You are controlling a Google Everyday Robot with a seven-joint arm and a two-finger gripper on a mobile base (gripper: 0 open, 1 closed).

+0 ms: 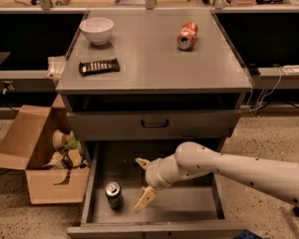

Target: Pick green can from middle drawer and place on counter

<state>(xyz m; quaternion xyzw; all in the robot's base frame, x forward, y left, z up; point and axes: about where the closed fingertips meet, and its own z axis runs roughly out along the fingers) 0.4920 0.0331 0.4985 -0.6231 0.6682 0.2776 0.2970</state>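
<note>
The green can point(113, 194) stands upright on the floor of the open middle drawer point(189, 203), near its left wall. My gripper point(142, 181) reaches into the drawer from the right on a white arm, just right of the can and apart from it. Its two cream fingers are spread, one high at the back and one low at the front, with nothing between them. The counter point(149, 59) is the grey cabinet top above.
On the counter lie an orange-red can point(187, 35) on its side, a white bowl point(96, 30) and a dark snack bar point(99, 65). A shut grey drawer front point(154, 124) sits above the open drawer. An open cardboard box point(37, 158) of items stands on the floor left.
</note>
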